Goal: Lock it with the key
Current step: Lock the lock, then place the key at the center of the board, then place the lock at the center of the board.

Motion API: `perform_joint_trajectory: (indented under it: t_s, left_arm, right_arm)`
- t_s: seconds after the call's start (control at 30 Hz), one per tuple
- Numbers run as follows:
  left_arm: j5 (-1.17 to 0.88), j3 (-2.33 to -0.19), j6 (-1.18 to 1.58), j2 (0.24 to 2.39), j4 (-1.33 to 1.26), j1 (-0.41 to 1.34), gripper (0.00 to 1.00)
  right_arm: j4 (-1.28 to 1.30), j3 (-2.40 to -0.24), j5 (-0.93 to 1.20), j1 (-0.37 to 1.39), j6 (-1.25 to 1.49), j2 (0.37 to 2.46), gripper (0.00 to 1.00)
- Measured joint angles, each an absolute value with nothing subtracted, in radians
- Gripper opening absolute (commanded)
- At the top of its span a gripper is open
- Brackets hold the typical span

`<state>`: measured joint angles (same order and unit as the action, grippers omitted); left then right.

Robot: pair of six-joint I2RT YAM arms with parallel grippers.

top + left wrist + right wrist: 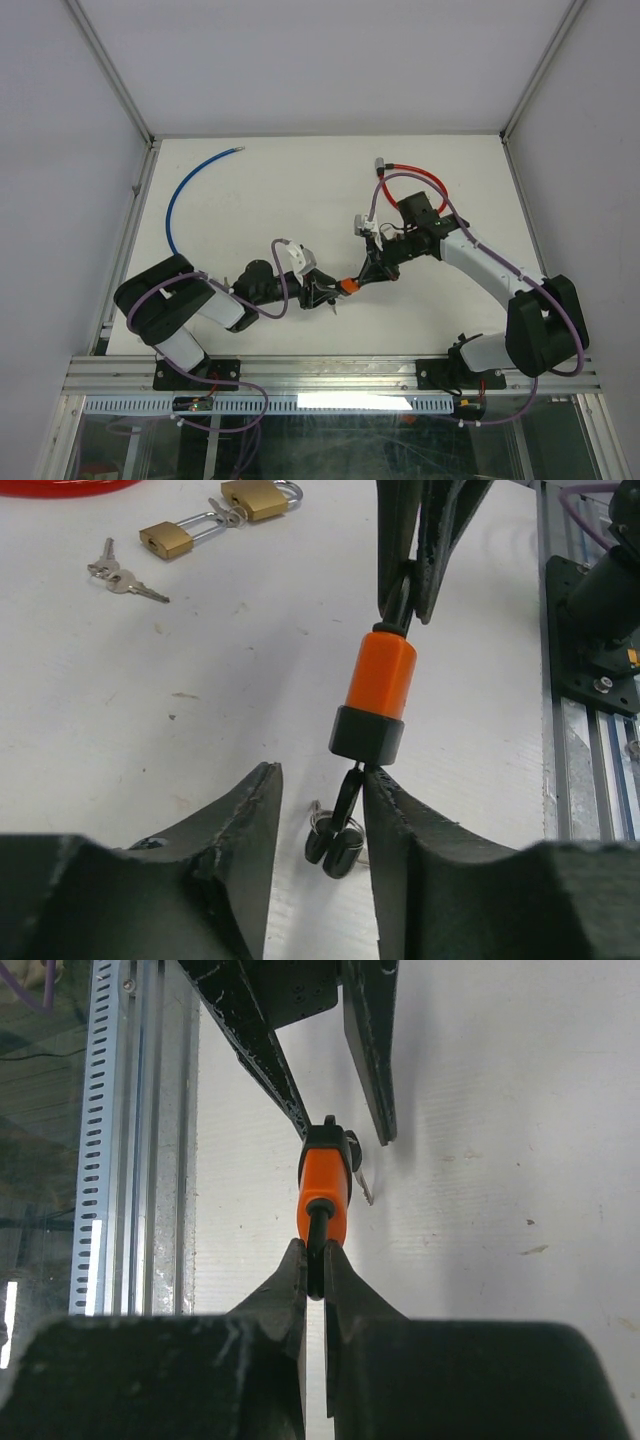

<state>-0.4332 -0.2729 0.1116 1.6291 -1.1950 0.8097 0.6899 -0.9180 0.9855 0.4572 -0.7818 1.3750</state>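
The orange padlock hangs in the air above the tabletop, near its front edge between the two arms, with the right fingers pinched tight on its black shackle. A key sticks out of the lock's black lower end with spare keys dangling from it, and the left fingers stand partly apart around it, one pad touching the key, the other clear of it. Two brass padlocks and a loose key bunch lie farther back
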Motion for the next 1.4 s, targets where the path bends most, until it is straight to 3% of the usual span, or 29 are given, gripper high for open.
perform_joint_trajectory:
  t_s: [0.13,0.2,0.6,1.03,1.4]
  left_arm:
    - [-0.466,-0.289,0.113,1.634,-1.168,0.810,0.18]
    - [-0.487,-0.294,0.110,1.634,-1.155,0.810,0.00]
    - [-0.576,-0.297,0.025,1.586,-1.091,0.796,0.00]
    - [-0.568,-0.223,0.028,1.544,-1.127,0.732,0.00]
    - [-0.512,-0.297,0.349,1.604,-1.212,0.579,0.00]
  right_arm:
    - [0.690,-0.918,0.985,0.455,-0.787,1.370,0.00]
    - [0.690,-0.918,0.985,0.454,-0.788,1.370,0.00]
    - [0.694,-0.903,1.000,0.436,-0.825,1.345,0.00]
    - [0.743,-0.903,1.041,0.262,-0.856,1.229,0.00]
    - [0.489,-0.830,1.074,0.186,-0.523,1.222,0.00]
